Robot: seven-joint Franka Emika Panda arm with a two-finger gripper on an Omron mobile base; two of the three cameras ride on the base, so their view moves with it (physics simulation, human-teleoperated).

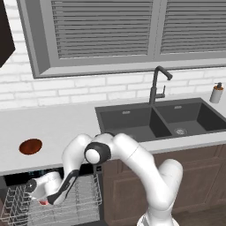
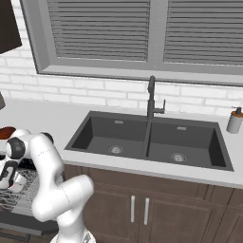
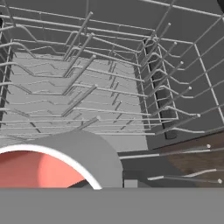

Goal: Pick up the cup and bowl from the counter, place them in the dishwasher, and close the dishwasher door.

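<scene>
Cup down in the dishwasher, over the wire rack; grey-white wall, red inside, short cylinder. Seen close at the near edge of the hand view, mouth facing the camera. In the left base view just a red speck at beside the gripper.

Gripper low inside the rack, cup right at it. Can't tell finger spread or whether the cup is gripped: tips hidden.

Rack: thin grey wire, rows of upright tines, open grid floor, pulled out under the counter edge. Holds the cup, as far as visible.

Bowl on the counter, left of the sink, well apart from it. Shallow, round, dark red-brown.

Sink: dark matte double basin, round drains, dark tap behind. Soap bottle far right, beige. Brown wood cabinets below, white brick wall behind.
</scene>
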